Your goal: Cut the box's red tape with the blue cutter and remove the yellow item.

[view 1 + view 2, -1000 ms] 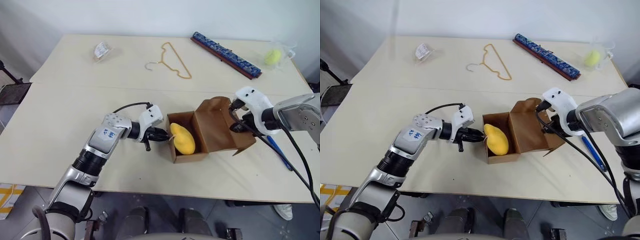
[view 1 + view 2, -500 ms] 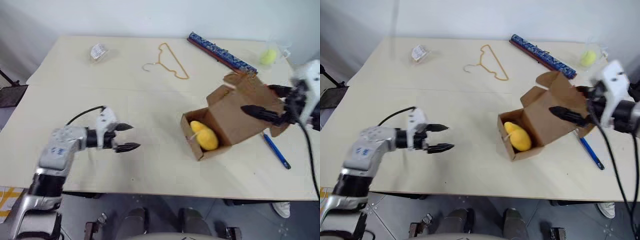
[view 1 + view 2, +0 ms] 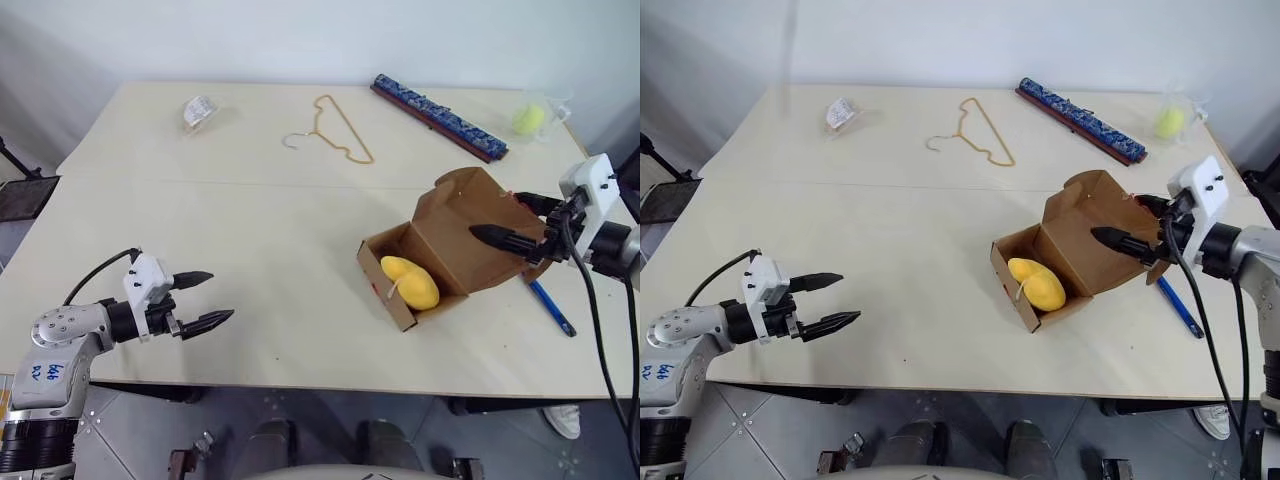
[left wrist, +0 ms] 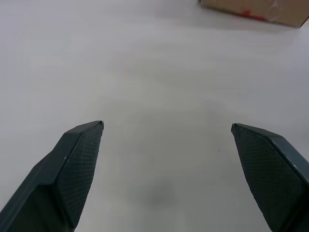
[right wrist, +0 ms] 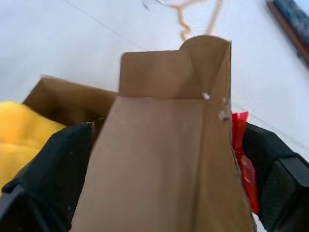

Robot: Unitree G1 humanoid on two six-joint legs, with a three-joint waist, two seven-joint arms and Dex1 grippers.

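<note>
The brown box [image 3: 455, 235] lies open on the right half of the table, its lid flap raised, with the yellow item [image 3: 410, 283] inside. Strips of red tape [image 5: 241, 154] hang at the flap's edge. My right gripper [image 3: 496, 215] is open, and the flap [image 5: 164, 145] stands between its fingers. On the table just right of the box, below my right arm, lies the blue cutter [image 3: 548, 306]. My left gripper [image 3: 221, 294] is open and empty over bare table near the front edge, far left of the box.
Along the back lie a gold wire hanger [image 3: 330, 130], a long blue patterned bar [image 3: 438, 117], a clear cup with a yellow-green ball [image 3: 530, 118] and a small clear packet [image 3: 200, 108]. The table's front edge [image 3: 300, 385] runs close under my left gripper.
My left gripper opened and pulled away from the box to the left. My right gripper opened around the flap. The box turned and shifted a little to the right.
</note>
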